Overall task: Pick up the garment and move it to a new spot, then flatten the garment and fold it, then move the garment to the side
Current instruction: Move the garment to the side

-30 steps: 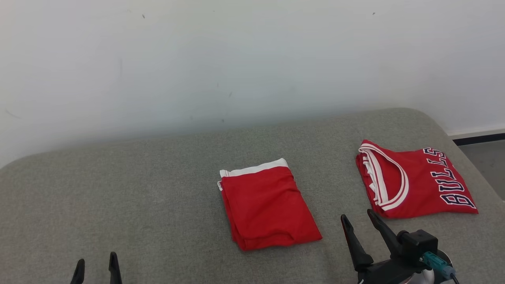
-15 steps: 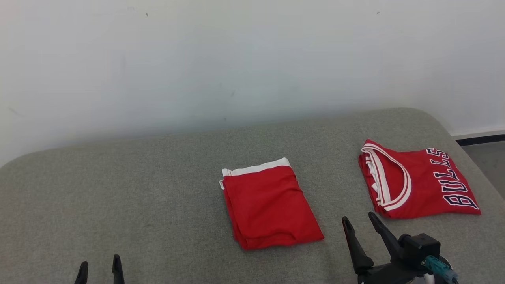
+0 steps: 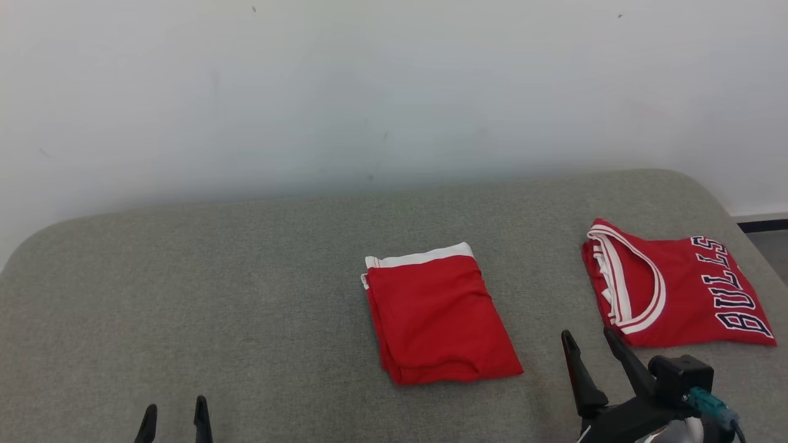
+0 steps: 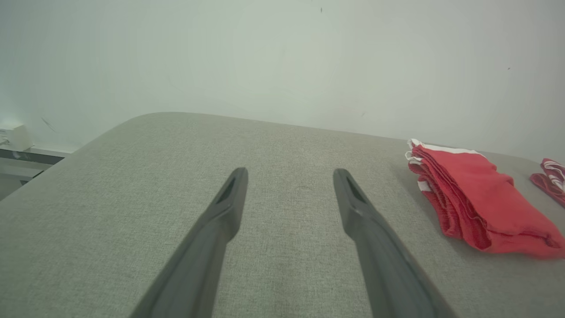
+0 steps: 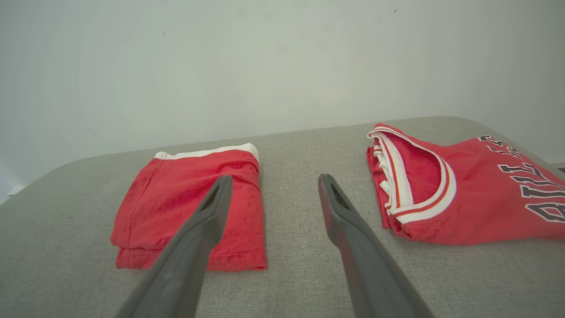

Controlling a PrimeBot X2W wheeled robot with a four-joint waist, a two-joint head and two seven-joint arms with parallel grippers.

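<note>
Red folded garment (image 3: 438, 317), grey upholstery (image 3: 246, 295)

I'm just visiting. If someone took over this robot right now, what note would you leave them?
Left gripper: open, empty, over the grey pad.
Right gripper: open, empty, aimed at the gap between shorts and jersey, touching neither.
Shorts: folded, mid-pad. Jersey: folded, at the right.
Done: both lie folded.
Left: probably moving the shorts aside; which garment is the job's is unclear.

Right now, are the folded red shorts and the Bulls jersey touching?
Apart. Head view shows bare grey cushion between the folded red shorts and the Bulls jersey.
</note>
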